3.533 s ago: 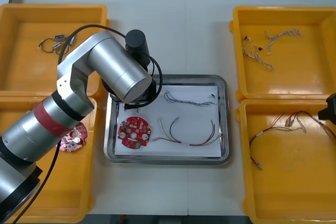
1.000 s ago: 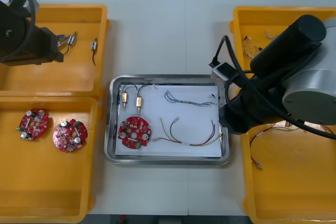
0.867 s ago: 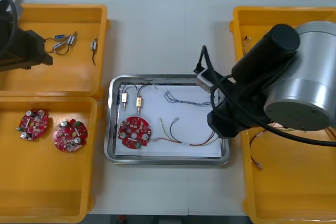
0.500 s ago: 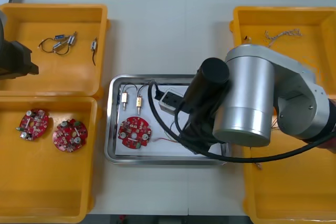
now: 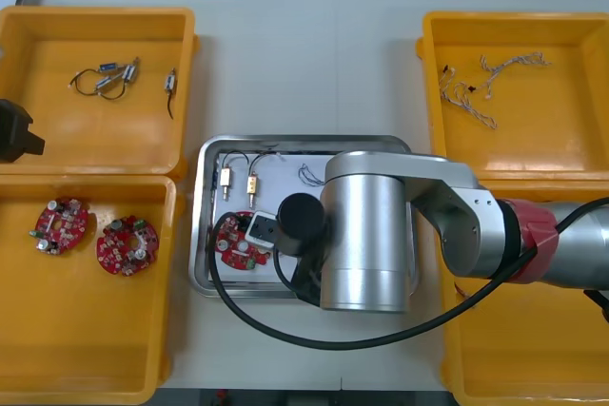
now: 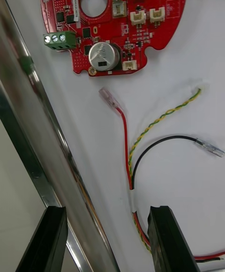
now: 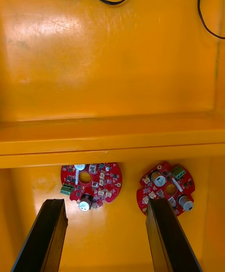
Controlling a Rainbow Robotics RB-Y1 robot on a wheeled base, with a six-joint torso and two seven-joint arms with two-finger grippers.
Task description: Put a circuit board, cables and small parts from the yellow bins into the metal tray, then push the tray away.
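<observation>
Fingers of the right tool (image 6: 107, 241) are held wide apart over the near edge of the metal tray (image 5: 285, 142), which is set at the middle of the bench (image 5: 304, 54). Between them the tray's shiny rim and a red and yellow cable (image 6: 127, 159) are seen, and nothing is held. A black cable (image 6: 164, 137) is joined to the same bundle, and a red circuit board (image 6: 112, 19) is laid just beyond the fingertips on the tray's white lining. Two small metal parts (image 5: 238, 181) are placed in the tray's far left corner. At the bench's left edge the left tool (image 7: 107, 234) is likewise spread wide and empty above the near edge of the far left yellow bin (image 5: 86, 349), and two further boards (image 7: 91, 185) are laid side by side in the near left bin. Other small parts with black leads (image 5: 105, 78) are found in the far left bin (image 5: 95, 145), and pale twisted cables (image 5: 466, 97) in the far right bin (image 5: 542, 140).
</observation>
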